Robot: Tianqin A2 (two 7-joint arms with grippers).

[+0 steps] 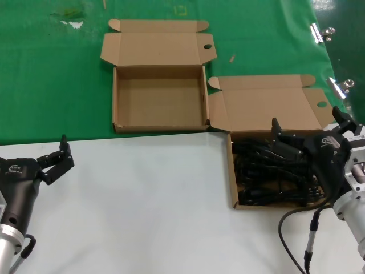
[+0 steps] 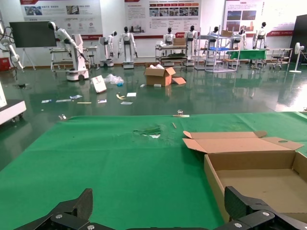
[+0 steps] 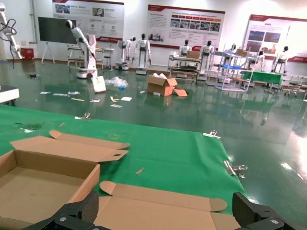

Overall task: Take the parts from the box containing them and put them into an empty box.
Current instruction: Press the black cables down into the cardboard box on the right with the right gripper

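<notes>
The empty box [image 1: 159, 97] lies open on the green cloth, its lid folded back; it also shows as the empty box [image 2: 259, 177] and the empty box [image 3: 43, 184]. To its right, the box containing the parts [image 1: 231, 171] straddles the cloth's edge, filled with black power cords [image 1: 256, 177]. My right gripper [image 1: 308, 123] hovers open over those cords, facing the box's raised lid [image 3: 168, 206]; nothing lies between the spread fingers of the right gripper [image 3: 165, 211]. My left gripper [image 1: 65, 153] rests open above the white table at the near left, the left gripper [image 2: 158, 206] pointing across the cloth.
A white table [image 1: 142, 200] fills the near side and a green cloth [image 1: 57, 85] covers the far side. Metal binder clips [image 1: 322, 34] hold the cloth's right edge, and another clip [image 3: 233, 167] lies there too. A black cable [image 1: 293, 228] loops by the right arm.
</notes>
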